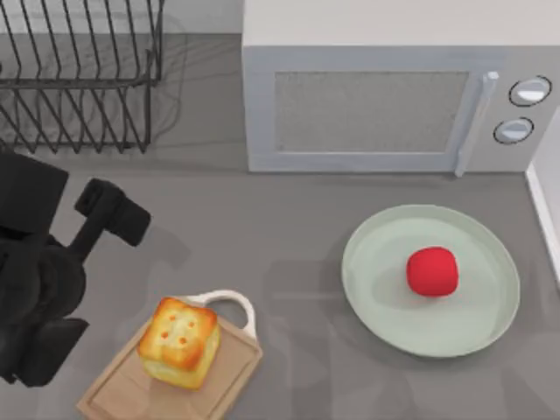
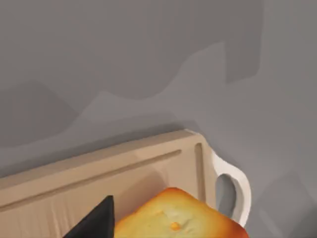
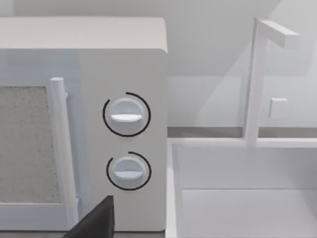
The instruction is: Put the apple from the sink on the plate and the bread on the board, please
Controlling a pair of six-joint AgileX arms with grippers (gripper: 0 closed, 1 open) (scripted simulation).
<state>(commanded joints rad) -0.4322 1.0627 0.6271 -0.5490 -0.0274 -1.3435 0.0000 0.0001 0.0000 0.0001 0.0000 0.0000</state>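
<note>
The red apple (image 1: 432, 271) lies on the mint-green plate (image 1: 385, 262) at the right of the table, a little right of the plate's middle. At the front left, the golden bread (image 1: 178, 340) stands upright on the light-wood board (image 1: 118, 398), near its white loop handle (image 1: 234, 304). My left arm (image 1: 44, 280) is drawn back at the table's left edge, apart from the bread. The left wrist view has the dark tip of my left gripper (image 2: 94, 225) beside the bread (image 2: 178, 218) on the board (image 2: 99, 173). My right gripper (image 3: 96, 220) faces the microwave and the sink (image 3: 237, 198).
A grey microwave (image 1: 367, 105) stands at the back, its knobs (image 3: 126, 115) at its right end. A black wire dish rack (image 1: 79, 70) fills the back left. The white sink's edge (image 1: 547, 201) runs along the right, with a faucet (image 3: 257, 79) behind it.
</note>
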